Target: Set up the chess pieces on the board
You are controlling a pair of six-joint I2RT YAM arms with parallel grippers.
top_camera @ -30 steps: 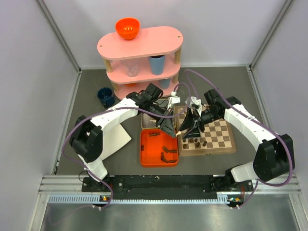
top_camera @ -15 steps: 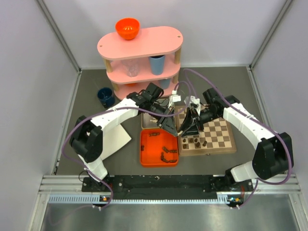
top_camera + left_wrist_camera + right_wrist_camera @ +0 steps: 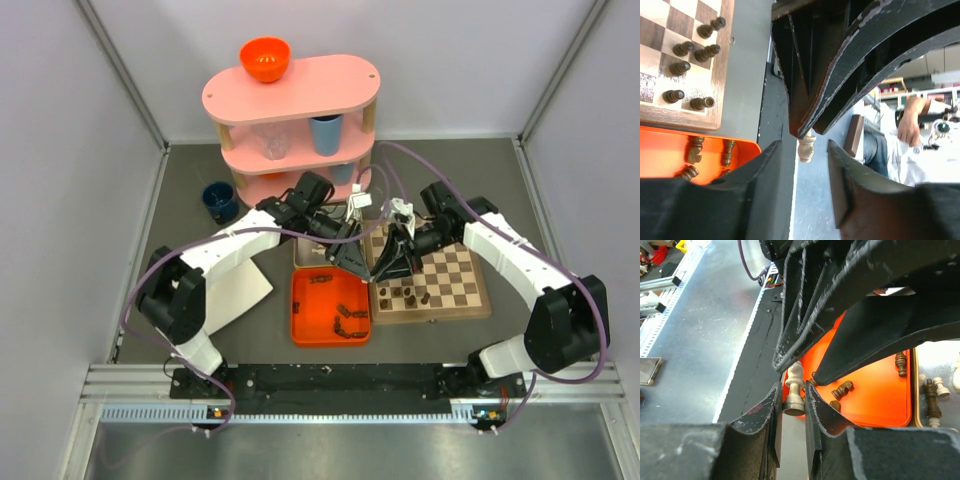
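Note:
My right gripper (image 3: pixel 385 268) (image 3: pixel 792 392) is shut on a cream pawn (image 3: pixel 794 386), gripping its base above the gap between the orange tray and the board (image 3: pixel 455 268). My left gripper (image 3: pixel 358 264) (image 3: pixel 803 148) is open, tip to tip with the right one. The pawn's head (image 3: pixel 806 150) pokes out between its fingers without touching them. Several dark pieces (image 3: pixel 402 297) (image 3: pixel 689 49) stand on the board's near left corner (image 3: pixel 700 117). More dark pieces (image 3: pixel 345 320) (image 3: pixel 842 389) lie in the tray.
The orange tray (image 3: pixel 305 305) (image 3: pixel 875 400) lies left of the board. A silver tin (image 3: pixel 304 255) behind it holds cream pieces (image 3: pixel 940 386). A pink shelf (image 3: pixel 290 95) with cups and an orange bowl (image 3: pixel 265 58) stands at the back. A blue cup (image 3: pixel 218 200) stands at the left.
Both grippers have stayed nearly in place, staying tip to tip. The left arm's forearm has swung a little to the left. The pawn has passed from the left gripper to the right gripper.

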